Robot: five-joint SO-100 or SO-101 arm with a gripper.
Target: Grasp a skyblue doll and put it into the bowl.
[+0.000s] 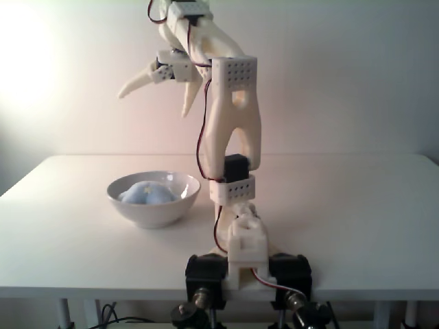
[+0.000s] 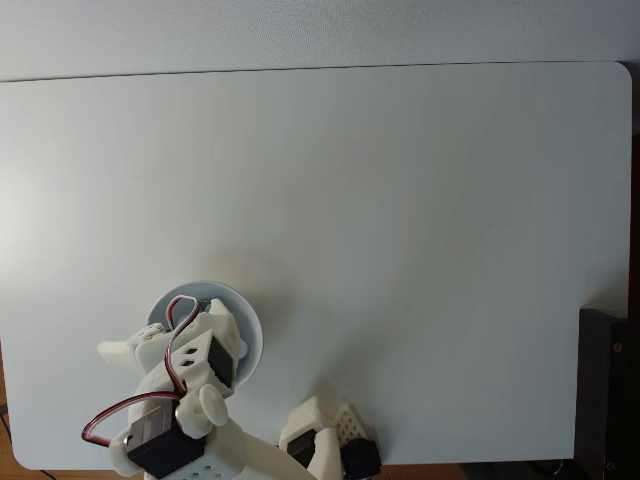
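The skyblue doll (image 1: 147, 194) lies inside the white bowl (image 1: 155, 210), which stands on the table left of the arm's base in a fixed view from the front. My gripper (image 1: 153, 104) hangs high above the bowl, open, with nothing between its fingers. In a fixed view from above, the gripper (image 2: 160, 330) covers most of the bowl (image 2: 251, 332), and the doll is hidden beneath it.
The white table (image 2: 400, 220) stretches wide to the right of and behind the bowl. The arm's base (image 1: 245, 264) is clamped at the near table edge. A dark object (image 2: 608, 390) sits off the table's right edge.
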